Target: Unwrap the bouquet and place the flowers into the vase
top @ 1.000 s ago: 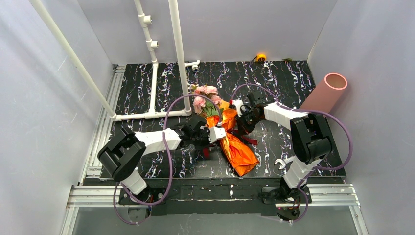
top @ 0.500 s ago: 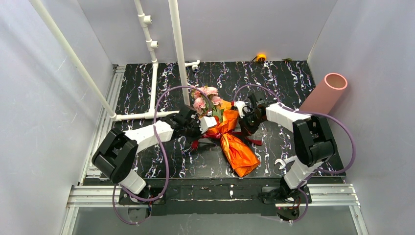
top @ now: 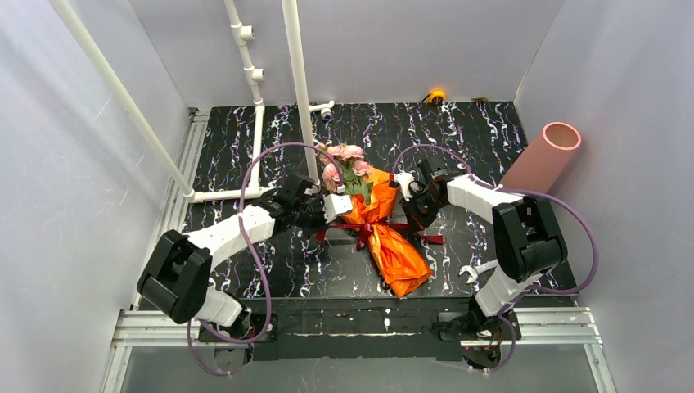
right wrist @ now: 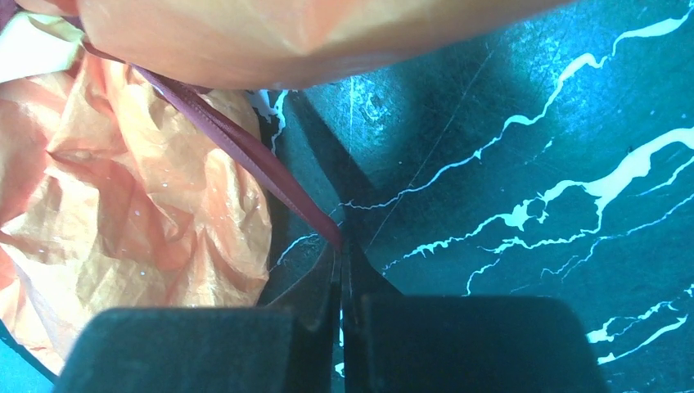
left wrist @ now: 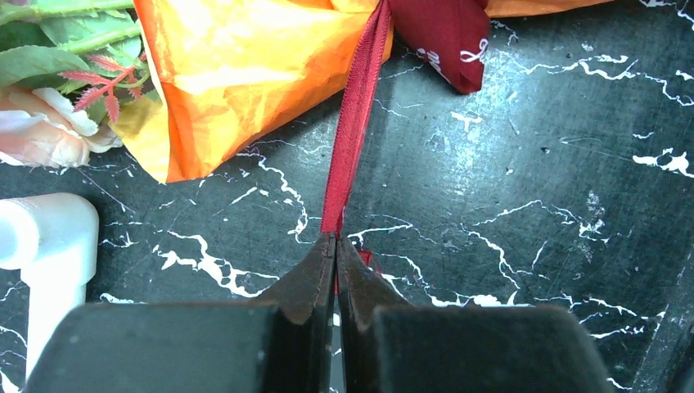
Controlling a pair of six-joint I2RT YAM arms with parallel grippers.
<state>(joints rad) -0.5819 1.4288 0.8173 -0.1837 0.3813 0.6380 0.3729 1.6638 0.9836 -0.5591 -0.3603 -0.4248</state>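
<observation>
The bouquet (top: 385,233) lies on the black marbled table (top: 458,139), pink flowers (top: 344,160) toward the back, in crinkled orange wrapping (left wrist: 245,74). A dark red ribbon (top: 368,229) crosses its waist. My left gripper (top: 325,223) is just left of the bouquet, shut on one ribbon end (left wrist: 352,131), which runs taut to the knot. My right gripper (top: 416,219) sits on the bouquet's right side, shut on the other ribbon end (right wrist: 245,151) beside the wrapping (right wrist: 123,205). The salmon-pink vase (top: 544,155) leans against the right wall, mouth up.
A white pipe frame (top: 258,139) stands at the back left, its end (left wrist: 45,237) close to my left fingers. Aluminium rails (top: 176,213) border the table's left side. A small orange object lies at the back wall. Grey walls close in on both sides.
My left gripper has closed on the ribbon end and moved left and toward the back, drawing the ribbon out. The bouquet has shifted slightly with it. The right gripper has kept its grip, nearly still.
</observation>
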